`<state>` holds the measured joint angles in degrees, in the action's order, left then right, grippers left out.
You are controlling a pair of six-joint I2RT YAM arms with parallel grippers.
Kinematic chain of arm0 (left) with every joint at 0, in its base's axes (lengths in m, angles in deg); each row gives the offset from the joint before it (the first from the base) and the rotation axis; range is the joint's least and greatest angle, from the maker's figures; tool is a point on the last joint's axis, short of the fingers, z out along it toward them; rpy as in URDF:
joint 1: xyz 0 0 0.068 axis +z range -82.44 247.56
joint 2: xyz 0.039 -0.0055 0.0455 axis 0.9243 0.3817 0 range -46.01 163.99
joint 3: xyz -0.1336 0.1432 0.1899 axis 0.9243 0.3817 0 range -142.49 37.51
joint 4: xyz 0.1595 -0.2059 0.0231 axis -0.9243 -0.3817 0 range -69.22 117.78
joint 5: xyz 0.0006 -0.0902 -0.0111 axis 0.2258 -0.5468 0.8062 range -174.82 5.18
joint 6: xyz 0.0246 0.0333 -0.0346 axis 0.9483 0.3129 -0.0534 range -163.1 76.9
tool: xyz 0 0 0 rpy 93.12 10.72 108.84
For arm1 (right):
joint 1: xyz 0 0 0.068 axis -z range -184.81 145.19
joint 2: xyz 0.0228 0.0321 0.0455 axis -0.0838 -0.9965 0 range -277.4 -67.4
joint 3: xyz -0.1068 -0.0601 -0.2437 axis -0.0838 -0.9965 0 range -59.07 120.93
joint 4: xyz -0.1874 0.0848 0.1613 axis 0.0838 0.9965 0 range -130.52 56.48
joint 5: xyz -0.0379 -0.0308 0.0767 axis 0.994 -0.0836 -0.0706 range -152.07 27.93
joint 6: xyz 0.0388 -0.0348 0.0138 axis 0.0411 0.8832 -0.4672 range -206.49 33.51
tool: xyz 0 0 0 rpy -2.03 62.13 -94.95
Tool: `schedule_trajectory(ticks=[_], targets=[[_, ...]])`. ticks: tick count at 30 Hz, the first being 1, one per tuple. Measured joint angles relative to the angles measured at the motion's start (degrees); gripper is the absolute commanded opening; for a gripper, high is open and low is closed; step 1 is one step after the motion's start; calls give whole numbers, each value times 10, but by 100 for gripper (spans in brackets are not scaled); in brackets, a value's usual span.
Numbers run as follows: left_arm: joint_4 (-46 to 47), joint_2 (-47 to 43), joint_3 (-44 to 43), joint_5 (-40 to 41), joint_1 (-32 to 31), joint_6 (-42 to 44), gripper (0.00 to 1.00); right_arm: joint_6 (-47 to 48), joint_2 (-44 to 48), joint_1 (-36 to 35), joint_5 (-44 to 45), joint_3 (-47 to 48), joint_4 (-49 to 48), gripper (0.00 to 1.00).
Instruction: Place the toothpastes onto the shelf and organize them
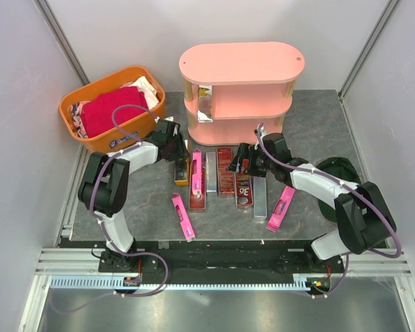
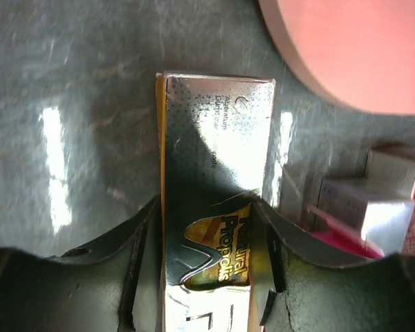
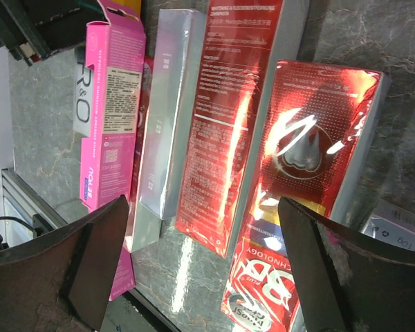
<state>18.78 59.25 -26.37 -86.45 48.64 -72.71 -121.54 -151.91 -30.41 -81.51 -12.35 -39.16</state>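
The pink shelf [image 1: 238, 63] stands at the back, with one silver carton [image 1: 205, 104] upright at the left end of its middle tier. My left gripper [image 1: 175, 151] is shut on a yellow-gold "Natural Propolis" toothpaste carton [image 2: 214, 138], its fingers [image 2: 146, 228] against both long sides, low over the table just left of the shelf foot. My right gripper [image 1: 243, 161] is open and empty, its fingers wide apart in the right wrist view [image 3: 202, 200], hovering over a row of cartons: pink [image 3: 111, 104], silver [image 3: 162, 117], dark red [image 3: 228, 117] and shiny red [image 3: 311, 159].
More cartons lie on the table in front: a pink one [image 1: 182, 216] at the near left, a silver one [image 1: 260, 196] and a pink one [image 1: 281, 207] at the right. An orange basket [image 1: 75, 123] with red cloth [image 1: 111, 111] stands at the back left. A dark round object [image 1: 339, 169] is at the right.
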Motion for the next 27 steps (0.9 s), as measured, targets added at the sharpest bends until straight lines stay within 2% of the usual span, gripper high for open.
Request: schedule_trajectory(ticks=[2,3,13,27], targets=[[-14,-21,7,0,1,0,42,2,5,-3,0,0,0,98],[-25,-60,12,-2,3,0,42,4,12,-9,0,0,0,98],[-24,-193,34,-31,7,-8,37,15,38,-73,31,22,0,98],[67,-278,108,-100,7,-100,31,35,111,-163,158,42,0,98]])
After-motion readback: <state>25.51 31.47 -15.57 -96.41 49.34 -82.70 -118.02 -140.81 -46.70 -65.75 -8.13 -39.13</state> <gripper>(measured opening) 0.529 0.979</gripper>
